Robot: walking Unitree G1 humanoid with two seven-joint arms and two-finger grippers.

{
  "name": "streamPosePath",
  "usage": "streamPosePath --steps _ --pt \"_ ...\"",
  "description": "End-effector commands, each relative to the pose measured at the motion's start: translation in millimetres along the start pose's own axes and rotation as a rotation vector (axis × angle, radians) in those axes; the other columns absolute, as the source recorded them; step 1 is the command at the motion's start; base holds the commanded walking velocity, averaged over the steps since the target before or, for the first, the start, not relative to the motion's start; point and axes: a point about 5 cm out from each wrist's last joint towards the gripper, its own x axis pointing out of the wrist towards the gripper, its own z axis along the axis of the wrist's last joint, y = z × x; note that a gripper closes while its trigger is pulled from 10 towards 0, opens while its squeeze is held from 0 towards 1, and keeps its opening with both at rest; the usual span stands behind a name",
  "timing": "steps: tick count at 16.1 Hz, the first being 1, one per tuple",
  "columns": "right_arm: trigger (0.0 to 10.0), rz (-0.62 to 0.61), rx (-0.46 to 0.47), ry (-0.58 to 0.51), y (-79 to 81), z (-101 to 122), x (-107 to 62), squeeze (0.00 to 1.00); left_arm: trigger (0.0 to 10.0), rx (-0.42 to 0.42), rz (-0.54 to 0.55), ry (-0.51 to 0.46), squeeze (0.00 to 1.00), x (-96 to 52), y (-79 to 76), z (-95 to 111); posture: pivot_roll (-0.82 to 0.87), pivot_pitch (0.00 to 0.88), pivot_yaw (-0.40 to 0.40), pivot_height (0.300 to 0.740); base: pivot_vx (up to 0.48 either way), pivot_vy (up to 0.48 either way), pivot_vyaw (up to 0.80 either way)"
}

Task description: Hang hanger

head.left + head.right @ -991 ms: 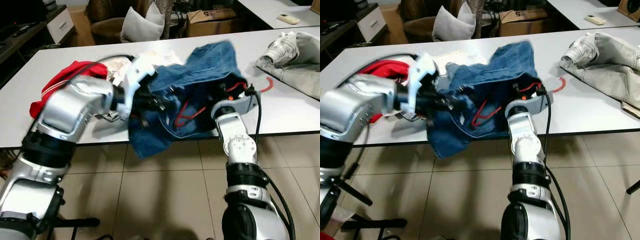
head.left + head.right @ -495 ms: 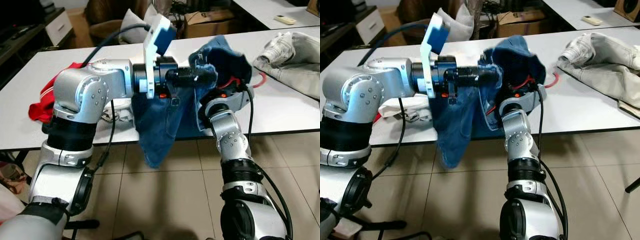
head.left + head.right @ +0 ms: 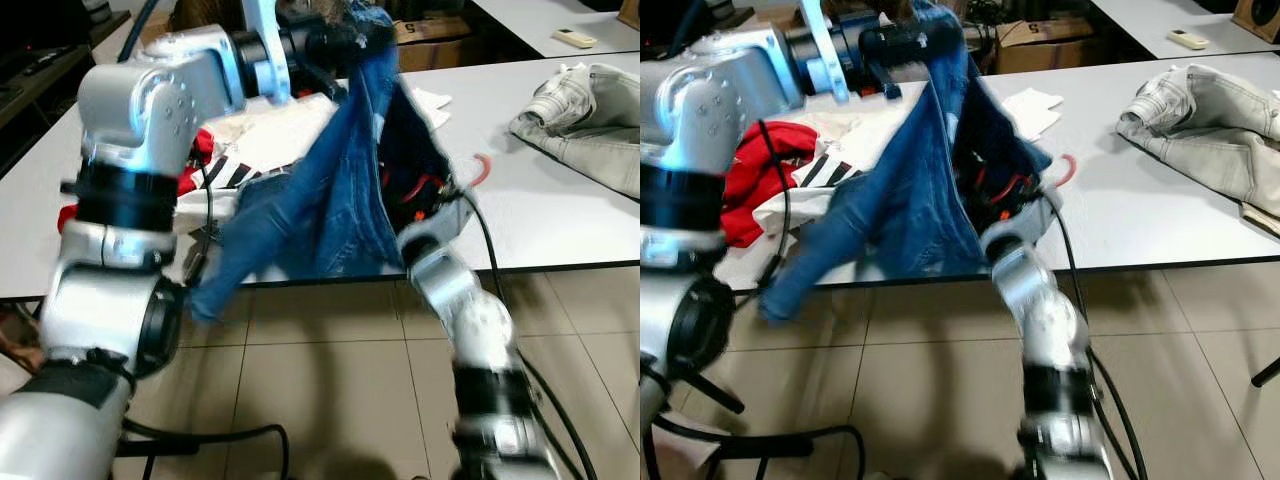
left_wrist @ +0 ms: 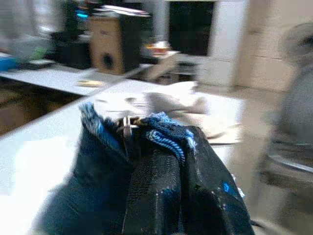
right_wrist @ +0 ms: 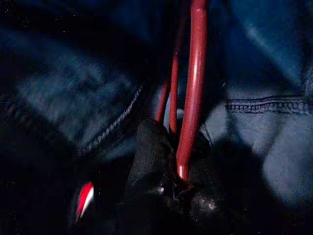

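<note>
The left tool [image 3: 345, 30] is raised high above the white surface [image 3: 560, 215] and is clamped on the top edge of a blue denim garment [image 3: 335, 195], whose cloth bunches around its black fingers [image 4: 154, 196] in the left wrist view; the rest of the garment drapes down from there and trails over the near edge of the surface. The right tool [image 5: 176, 171], buried inside the garment from below, is closed on the wire of the red hanger [image 5: 193, 88], gripping it near the base of its rods. The hanger sits mostly within the garment, with only its red hook [image 3: 483, 168] poking out on the garment's right side, just above the surface. As a judgement, the task looks about midway: the hanger seems to be inside the denim and both are held, but whether the garment is properly seated on it is hidden by the folds, and no rail or hook to hang it from can be seen, so the hanging itself is not yet done. To the garment's left lies a heap of red and white clothes [image 3: 205, 150]; well to its right lies a pale grey pair of jeans [image 3: 585, 105].
</note>
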Motion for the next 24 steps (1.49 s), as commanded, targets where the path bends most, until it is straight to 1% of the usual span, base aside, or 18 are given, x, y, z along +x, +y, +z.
streamPosePath --steps 1,2,3,5,6,7,8,10,11,12,14,17,18,20,21,22,23,24 --pt "10.0 0.018 -0.020 0.074 5.6 -8 -6.3 0.00 0.0 0.142 0.092 -0.034 0.00 -8.1 10.5 20 -0.10 0.000 0.139 0.740 0.000 0.000 0.00" --pt "10.0 0.034 -0.025 0.076 8.7 -4 -15.2 0.00 0.0 0.222 0.165 0.037 0.00 -11.5 21.6 13 -0.10 0.000 0.137 0.740 0.000 0.000 0.00" --pt "10.0 0.061 -0.032 0.076 13.5 3 -26.0 0.00 0.0 0.331 0.253 0.157 0.00 -18.8 36.1 -2 -0.10 0.000 0.137 0.740 0.000 0.000 0.00" --pt "10.0 0.103 -0.051 0.080 21.2 9 -40.7 0.00 0.0 0.363 0.330 0.281 0.00 -31.1 53.0 -26 -0.11 0.000 0.135 0.740 0.000 0.000 0.00" --pt "10.0 0.134 -0.063 0.084 26.8 12 -49.7 0.00 0.0 0.370 0.371 0.347 0.00 -38.8 62.4 -41 -0.11 0.000 0.136 0.740 0.000 0.000 0.00" --pt "10.0 0.176 -0.072 0.086 34.1 17 -59.4 0.00 0.0 0.381 0.406 0.440 0.00 -49.1 71.1 -64 -0.12 0.000 0.137 0.740 0.000 0.000 0.00" --pt "10.0 0.226 -0.079 0.084 41.2 22 -67.5 0.00 0.0 0.340 0.405 0.522 0.00 -59.9 74.4 -95 -0.12 0.000 0.135 0.740 0.000 0.000 0.00" --pt "10.0 0.281 -0.072 0.090 48.7 25 -73.1 0.00 0.0 0.312 0.386 0.579 0.00 -67.3 73.9 -119 -0.12 0.000 0.137 0.740 0.000 0.000 0.00" --pt "10.0 0.341 -0.090 0.091 59.0 29 -77.2 0.00 0.0 0.229 0.333 0.667 0.00 -80.4 64.1 -163 -0.13 0.000 0.136 0.740 0.000 0.000 0.00" --pt "10.0 0.361 -0.091 0.082 64.4 31 -78.6 0.00 0.0 0.191 0.307 0.699 0.00 -88.6 57.6 -182 -0.14 0.000 0.136 0.740 0.000 0.000 0.00" --pt "10.0 0.381 -0.087 0.071 70.3 35 -81.4 0.00 0.0 0.140 0.279 0.694 0.00 -96.9 47.8 -197 -0.14 0.000 0.124 0.740 0.000 0.000 0.00" --pt "10.0 0.404 -0.139 0.106 73.3 38 -86.7 0.00 0.0 0.090 0.230 0.579 0.00 -102.6 27.2 -199 -0.13 0.000 0.099 0.740 0.000 0.000 0.00" --pt "10.0 0.406 -0.185 0.121 73.0 38 -88.5 0.00 0.0 0.068 0.249 0.520 0.00 -105.6 20.8 -197 -0.13 0.000 0.089 0.740 0.000 0.000 0.00" --pt "10.0 0.418 -0.223 0.147 72.3 37 -93.9 0.00 0.0 0.048 0.331 0.400 0.00 -113.8 12.0 -190 -0.13 0.000 0.072 0.740 0.000 0.000 0.00" --pt "10.0 0.421 -0.256 0.166 71.0 36 -96.9 0.00 3.7 0.063 0.381 0.354 0.00 -117.5 11.8 -186 -0.13 0.000 0.061 0.740 0.000 0.000 0.00" --pt "10.0 0.416 -0.285 0.186 68.9 35 -99.4 0.00 10.0 0.029 0.417 0.282 0.00 -122.3 9.7 -179 -0.14 0.000 0.054 0.740 0.000 0.000 0.00" --pt "10.0 0.409 -0.300 0.195 67.4 35 -100.4 0.00 10.0 0.004 0.423 0.251 0.00 -125.3 7.8 -175 -0.14 0.000 0.054 0.740 0.000 0.000 0.00" --pt "10.0 0.375 -0.353 0.211 59.8 39 -103.6 0.00 10.0 -0.017 0.352 0.285 1.00 -138.8 -4.6 -173 -0.14 0.000 0.037 0.740 0.000 0.000 0.00"
